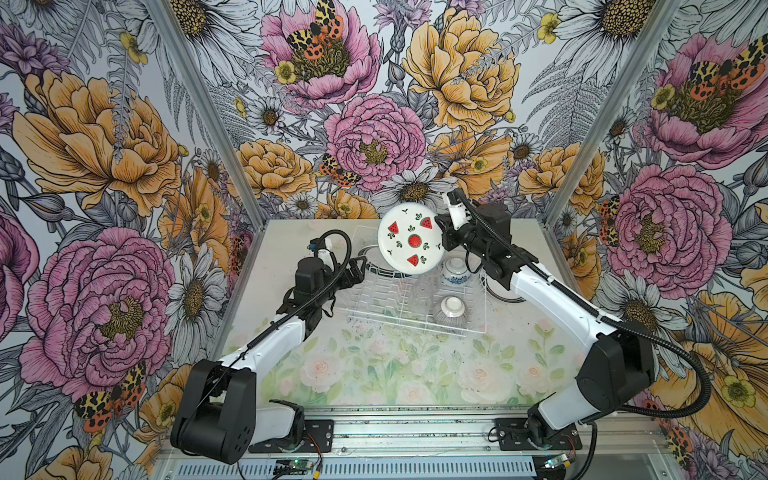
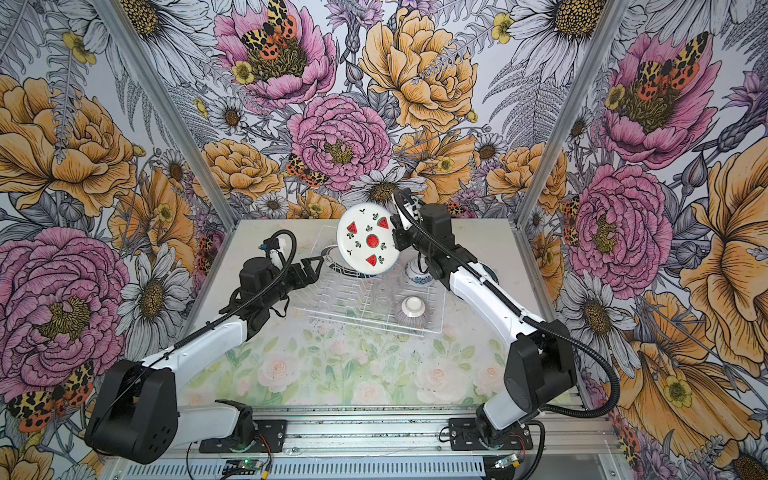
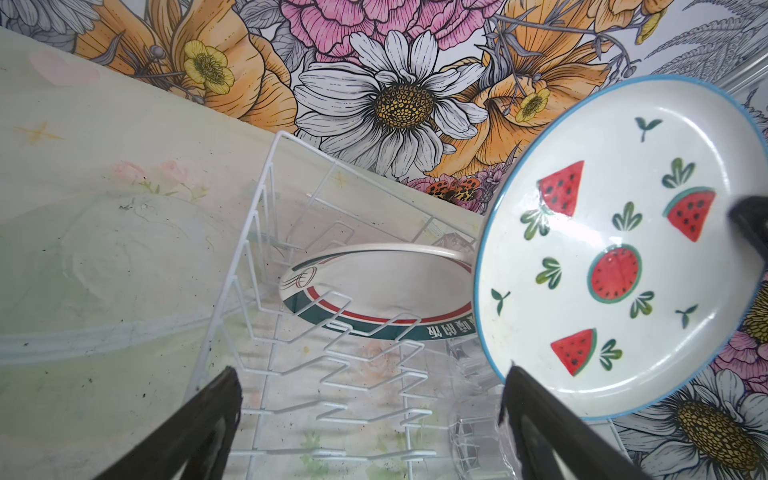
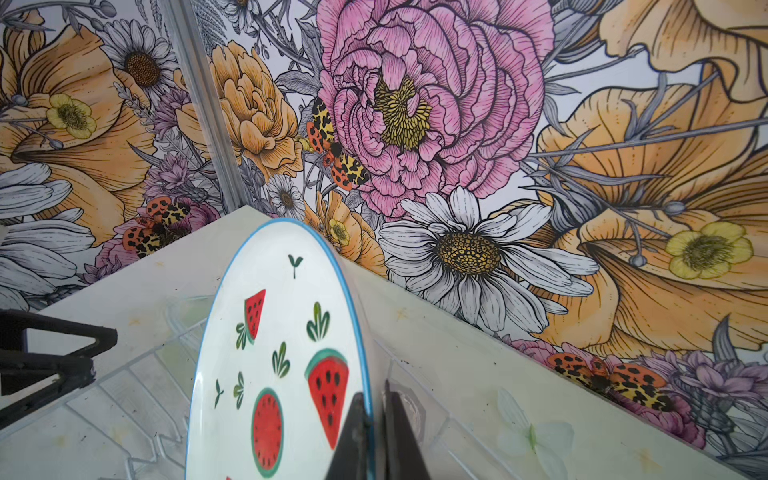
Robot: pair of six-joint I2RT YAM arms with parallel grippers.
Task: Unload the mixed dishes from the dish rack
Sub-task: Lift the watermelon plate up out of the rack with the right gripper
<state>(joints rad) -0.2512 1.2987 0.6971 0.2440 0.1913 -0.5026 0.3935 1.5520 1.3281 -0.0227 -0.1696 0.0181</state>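
Watermelon plate [image 1: 409, 240] — rack [image 1: 374, 297], teal-rimmed plate [image 3: 382, 278] below

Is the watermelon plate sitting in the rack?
No, the right gripper holds the plate by its rim, above the rack.

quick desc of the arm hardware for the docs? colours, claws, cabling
Both match: the left arm and right arm have glossy white link shells between chunky black joint housings. Each carries a black corrugated conduit looping outside the links to the wrist. The left claw and right claw have flat matte-black fingers, built as open triangular frames. No markings visible.
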